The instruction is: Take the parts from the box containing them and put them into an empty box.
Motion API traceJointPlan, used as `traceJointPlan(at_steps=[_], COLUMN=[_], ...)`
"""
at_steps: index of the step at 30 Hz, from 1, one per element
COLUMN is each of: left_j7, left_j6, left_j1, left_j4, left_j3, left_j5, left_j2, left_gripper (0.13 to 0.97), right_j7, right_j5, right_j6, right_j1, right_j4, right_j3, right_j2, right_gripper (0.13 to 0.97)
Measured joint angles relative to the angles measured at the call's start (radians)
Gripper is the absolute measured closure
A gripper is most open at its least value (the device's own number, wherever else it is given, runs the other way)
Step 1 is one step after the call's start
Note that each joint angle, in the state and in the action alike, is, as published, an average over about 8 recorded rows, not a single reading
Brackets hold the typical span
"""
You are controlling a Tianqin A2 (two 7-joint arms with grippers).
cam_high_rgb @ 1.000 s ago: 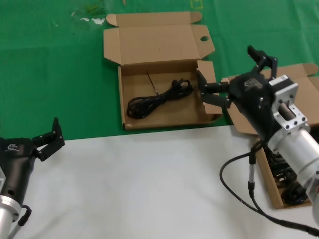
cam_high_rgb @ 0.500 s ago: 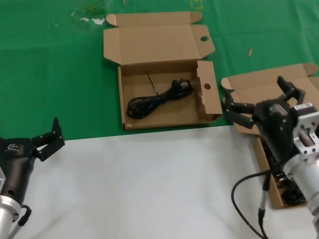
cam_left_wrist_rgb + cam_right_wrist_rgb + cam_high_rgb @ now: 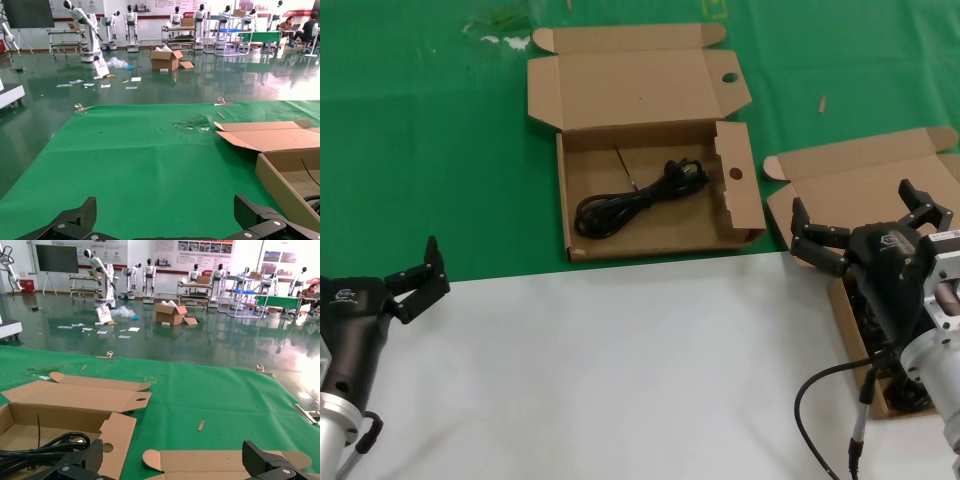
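One black cable bundle (image 3: 638, 198) lies in the wide holed box (image 3: 740, 215) on the green cloth (image 3: 430, 140). More cable bundles (image 3: 885, 345) sit in the plain-lidded box (image 3: 865, 175) at my right, partly hidden behind my arm. My right gripper (image 3: 870, 225) hovers over that box's open lid — fingers spread wide, holding nothing. My left gripper (image 3: 418, 278) waits open at the white sheet's (image 3: 620, 370) edge — well apart.
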Motion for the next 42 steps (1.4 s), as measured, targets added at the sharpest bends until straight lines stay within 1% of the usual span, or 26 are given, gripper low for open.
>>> traceJointPlan(at_steps=[42], left_j7=[0.0], left_j6=[0.0], left_j1=[0.0], left_j4=[0.0], left_j3=[0.0], left_j5=[0.0], left_j2=[0.0], left_gripper=[0.132], right_j7=[0.0], right_j5=[0.0], right_j6=[0.0], right_j1=[0.0], right_j4=[0.0], right_j3=[0.0], right_j2=[0.0], right_gripper=[0.129])
